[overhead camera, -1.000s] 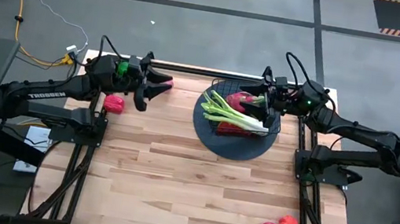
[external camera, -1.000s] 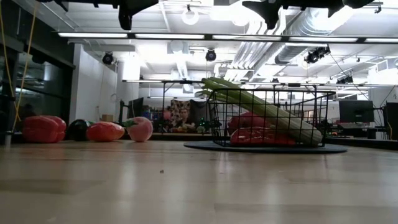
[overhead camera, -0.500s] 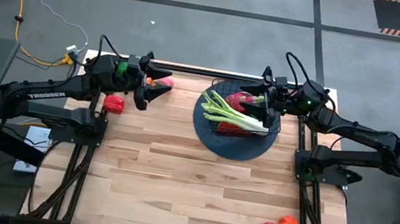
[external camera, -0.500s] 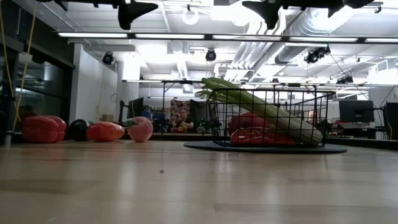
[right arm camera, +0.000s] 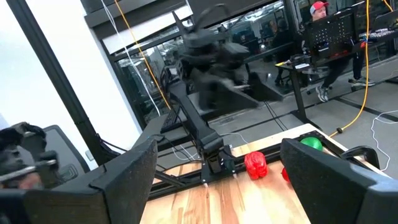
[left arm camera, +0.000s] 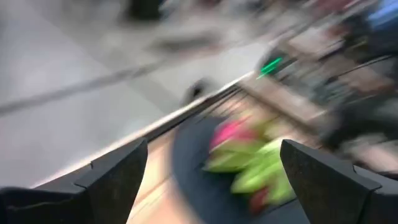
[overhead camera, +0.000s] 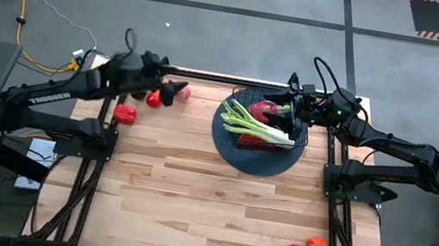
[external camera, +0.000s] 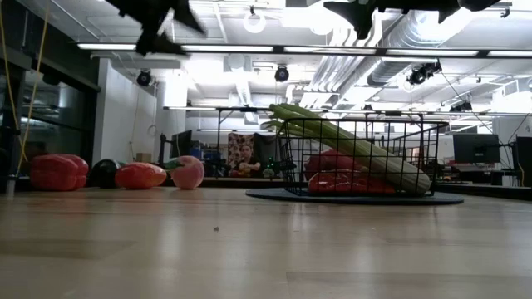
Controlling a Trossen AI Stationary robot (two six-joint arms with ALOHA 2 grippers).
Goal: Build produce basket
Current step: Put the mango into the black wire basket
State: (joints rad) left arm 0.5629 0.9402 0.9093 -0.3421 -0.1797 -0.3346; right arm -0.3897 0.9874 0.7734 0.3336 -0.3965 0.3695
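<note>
Produce, the small red and pink round pieces (overhead camera: 154, 98), lies at the surface's far left corner, just under my left tool (overhead camera: 173, 92), spread and empty, arm stretched along the far edge. Loose pieces sit nearer this arm. My right tool (overhead camera: 295, 115), also spread, holds nothing over the black wire-mesh basket (overhead camera: 260, 134) at the far right, where long pale green onions lie across.

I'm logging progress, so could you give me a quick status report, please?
Left gripper open, empty, raised over far-left produce. Right gripper open above basket. Green onions inside. Nothing blocking.
</note>
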